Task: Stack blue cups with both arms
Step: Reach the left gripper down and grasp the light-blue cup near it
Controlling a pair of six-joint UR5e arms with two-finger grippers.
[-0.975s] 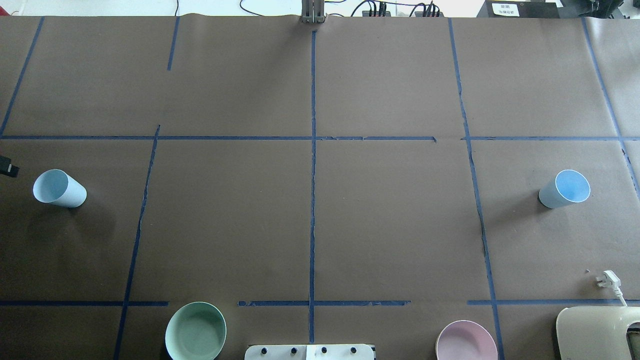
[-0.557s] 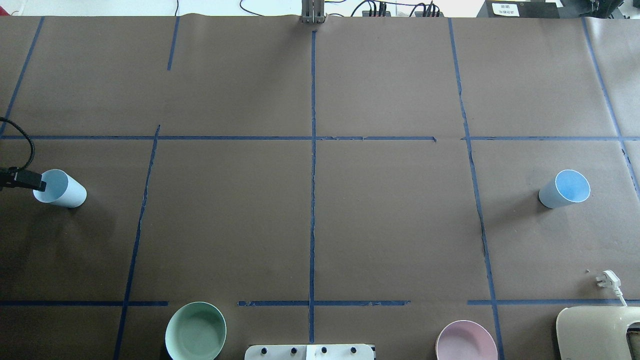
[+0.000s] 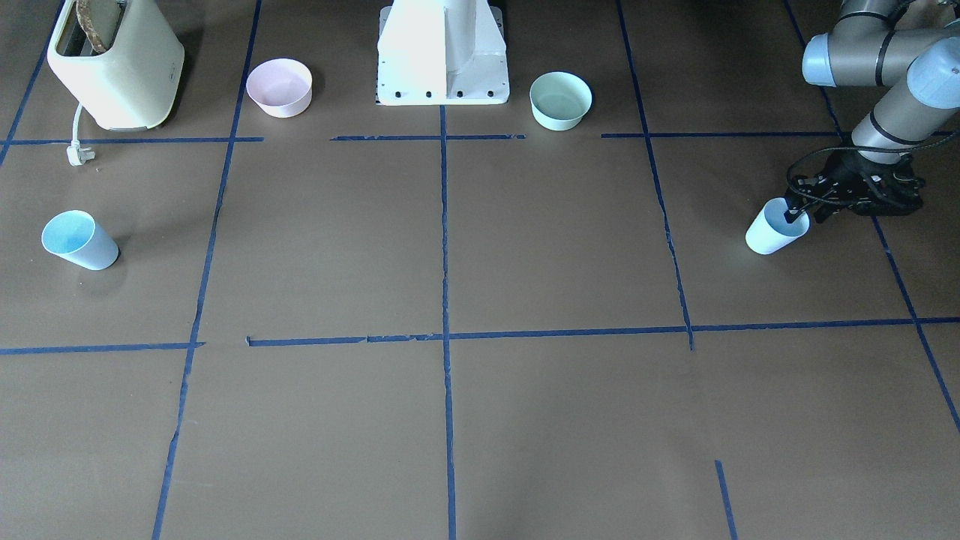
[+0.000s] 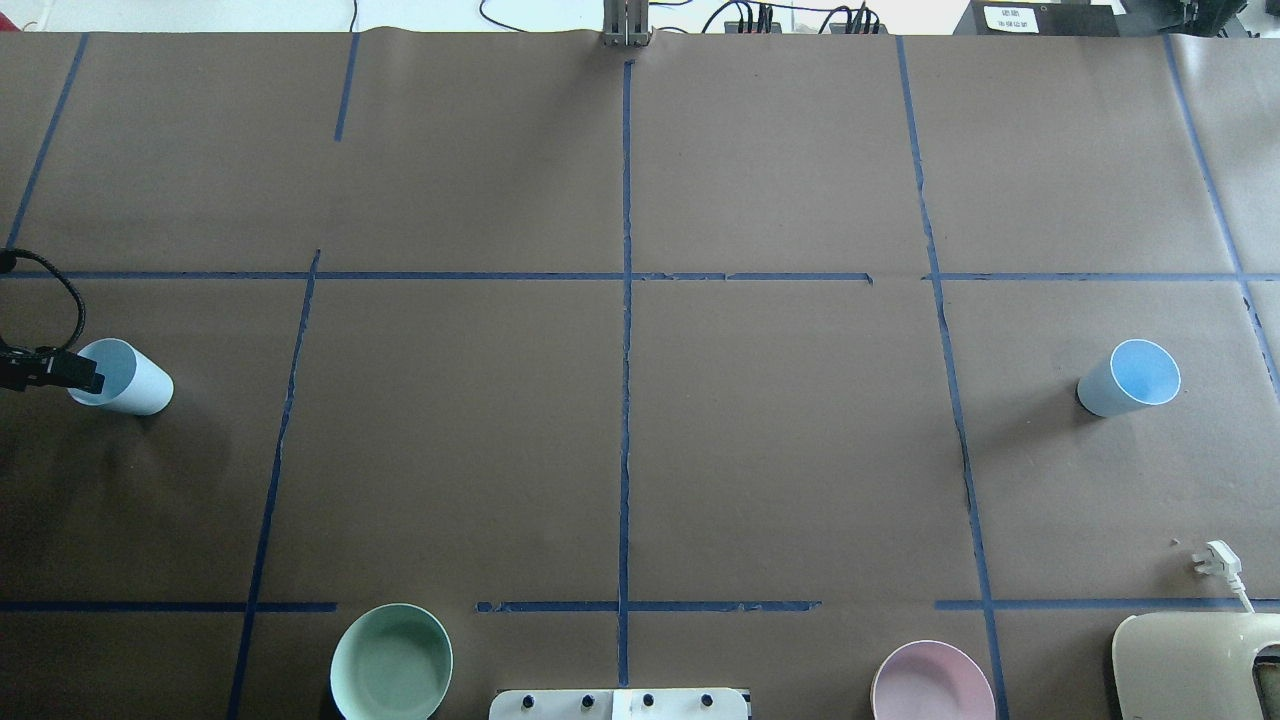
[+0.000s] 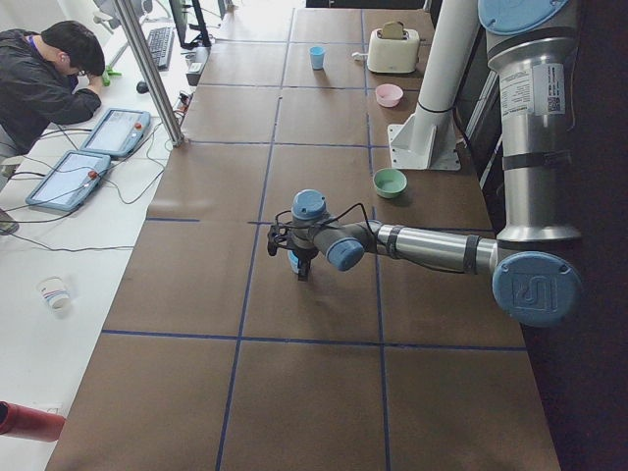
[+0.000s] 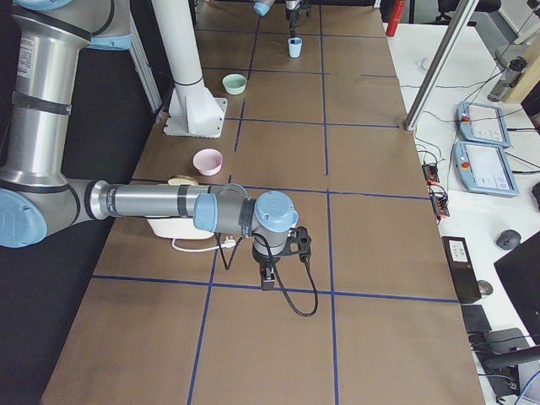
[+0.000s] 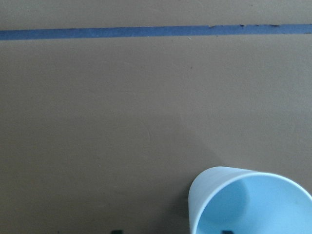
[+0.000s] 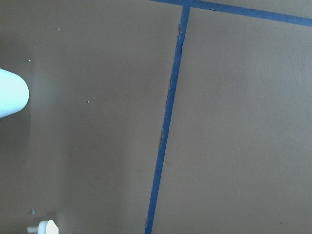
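Note:
Two pale blue cups stand upright at opposite ends of the table. The left cup [image 4: 130, 380] also shows in the front view [image 3: 772, 231] and the left wrist view [image 7: 248, 202]. My left gripper [image 4: 85, 380] is open at its rim [image 3: 796, 216], with one finger inside the cup mouth and the other outside the wall. The right cup [image 4: 1135, 378] stands free [image 3: 75, 240]; its base shows at the edge of the right wrist view [image 8: 9, 92]. My right gripper [image 6: 268, 274] shows only in the exterior right view, low over the table; it is open.
A mint-green bowl [image 4: 391, 662] and a pink bowl [image 4: 932, 683] stand either side of the white pedestal base [image 4: 620, 703]. A cream toaster [image 4: 1195, 665] with its loose plug [image 4: 1215, 560] sits at the near right. An operator [image 5: 44, 78] sits beyond the far edge.
My left gripper has come in from the overhead view's left edge to the left cup's rim, one finger now over its mouth. Neither cup has moved.

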